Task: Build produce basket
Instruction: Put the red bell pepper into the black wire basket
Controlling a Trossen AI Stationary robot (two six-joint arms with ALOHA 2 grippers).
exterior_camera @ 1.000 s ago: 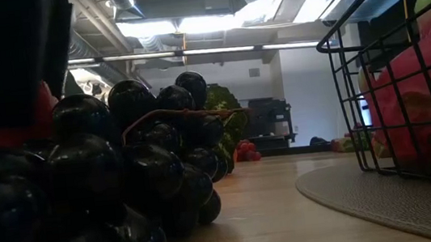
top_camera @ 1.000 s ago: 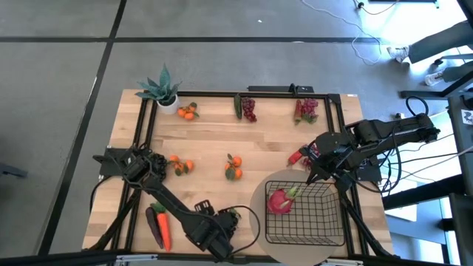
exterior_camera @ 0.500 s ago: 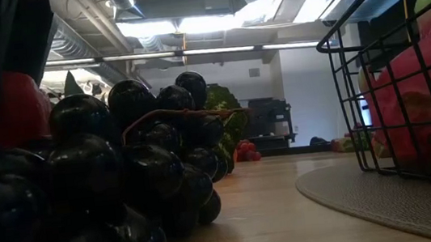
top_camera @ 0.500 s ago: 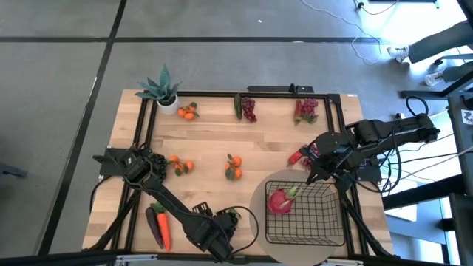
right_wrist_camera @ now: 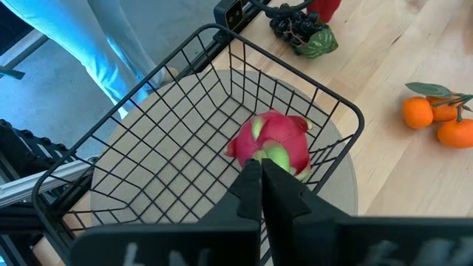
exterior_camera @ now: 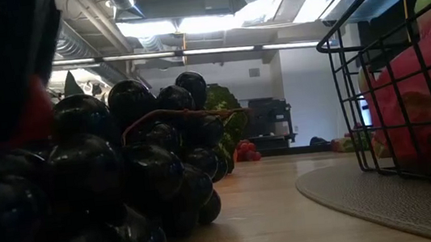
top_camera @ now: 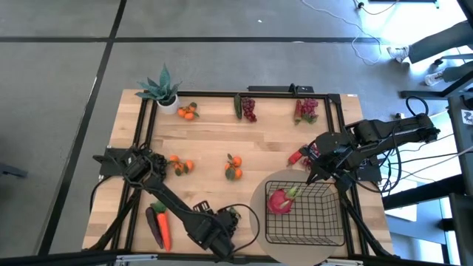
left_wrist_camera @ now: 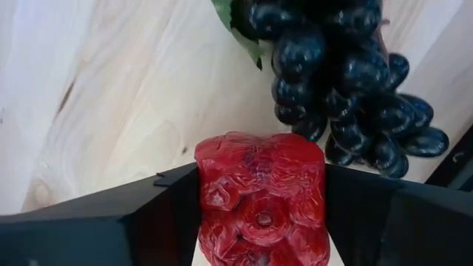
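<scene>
- Looking down from the high view, the left gripper [top_camera: 225, 227] sits at the near edge of the table [top_camera: 214, 140], low over a dark grape bunch [top_camera: 233, 215]. You can't really see its fingers from up here. The right gripper [top_camera: 316, 171] hangs just past the far rim of the basket [top_camera: 310, 236], which stands on a round beige mat [top_camera: 259, 222] with the dragon fruit [top_camera: 279, 201] inside. Tangerines [top_camera: 233, 168] lie mid-table, more tangerines [top_camera: 179, 165] are toward the left arm's side, and a carrot [top_camera: 164, 226] lies alongside an eggplant [top_camera: 154, 226] near the front left corner. A potted plant [top_camera: 162, 89] stands at the far left corner.
- Low view is mostly the dark grape bunch [exterior_camera: 140, 170] filling the left side, with something red [exterior_camera: 32, 117] and a dark shape above it that I take for the left gripper. The basket [exterior_camera: 347, 65] stands at right on the mat [exterior_camera: 387, 199], pink dragon fruit [exterior_camera: 423, 89] behind the mesh.
- Left wrist view clears it up: a red strawberry [left_wrist_camera: 260, 199] sits between the two dark fingers [left_wrist_camera: 148, 222], which are spread either side and right up against it. Whether they're actually squeezing it, can't tell. The grapes [left_wrist_camera: 340, 74] lie just beyond on the wood.
- Right wrist view: the right gripper [right_wrist_camera: 261, 181] has its fingers pressed together, holding nothing, above the basket [right_wrist_camera: 177, 125] and the dragon fruit [right_wrist_camera: 272, 144]. Tangerines [right_wrist_camera: 436, 118] lie off to one side.
</scene>
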